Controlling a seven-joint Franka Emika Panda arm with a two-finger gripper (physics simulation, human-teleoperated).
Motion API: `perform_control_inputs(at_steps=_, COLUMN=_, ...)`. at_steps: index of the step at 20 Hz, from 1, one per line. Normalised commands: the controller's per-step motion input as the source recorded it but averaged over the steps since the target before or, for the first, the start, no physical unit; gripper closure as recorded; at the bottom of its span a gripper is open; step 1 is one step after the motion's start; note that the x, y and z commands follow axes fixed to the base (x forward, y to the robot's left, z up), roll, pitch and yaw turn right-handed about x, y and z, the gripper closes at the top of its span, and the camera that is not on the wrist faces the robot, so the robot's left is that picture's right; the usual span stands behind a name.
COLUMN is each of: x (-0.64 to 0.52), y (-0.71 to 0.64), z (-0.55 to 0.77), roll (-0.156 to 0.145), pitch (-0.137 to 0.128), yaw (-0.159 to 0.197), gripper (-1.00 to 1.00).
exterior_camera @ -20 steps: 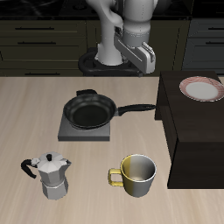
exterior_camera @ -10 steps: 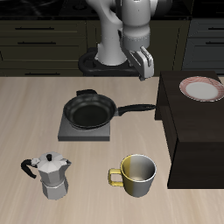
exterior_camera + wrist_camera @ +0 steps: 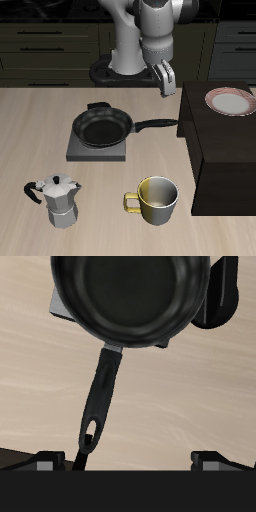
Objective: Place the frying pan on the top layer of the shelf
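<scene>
The black frying pan (image 3: 104, 127) sits on the grey burner plate (image 3: 80, 150) in the middle of the table. Its long handle (image 3: 158, 125) points at the dark shelf (image 3: 220, 150). My gripper (image 3: 165, 80) hangs open and empty, well above and behind the handle's end, fingers pointing down. In the wrist view the pan (image 3: 130, 296) lies ahead of my spread fingertips (image 3: 45, 461), with its handle's end near the left one, and the gripper (image 3: 130, 461) holds nothing.
A pink-rimmed plate (image 3: 232, 101) lies on the shelf's flat top. A silver moka pot (image 3: 58, 198) and a metal mug (image 3: 155, 200) stand near the table's front edge. The robot base (image 3: 125, 70) stands behind the pan.
The gripper has turned about its upright axis and has moved down and forward, still behind the handle's end. The pan has not moved.
</scene>
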Motion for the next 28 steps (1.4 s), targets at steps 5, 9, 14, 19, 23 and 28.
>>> perform_control_inputs(at_steps=5, x=0.02, y=0.10, z=-0.04, roll=0.026, pitch=0.000, yaw=-0.064, gripper=-1.00)
perform_control_inputs(at_steps=9, x=0.03, y=0.03, z=-0.03, roll=-0.005, pitch=0.001, yaw=-0.005, gripper=-1.00)
perform_control_inputs(at_steps=14, x=0.06, y=0.01, z=-0.03, roll=-0.007, pitch=-0.019, yaw=0.004, gripper=-1.00)
perform_control_inputs(at_steps=19, x=0.07, y=0.12, z=-0.14, roll=0.018, pitch=0.003, yaw=-0.015, gripper=-1.00)
perform_control_inputs(at_steps=23, x=0.07, y=0.10, z=-0.13, roll=0.021, pitch=-0.012, yaw=0.007, gripper=-1.00)
perform_control_inputs(at_steps=28, x=0.09, y=-0.04, z=-0.17, roll=0.008, pitch=-0.008, yaw=-0.029, gripper=-1.00)
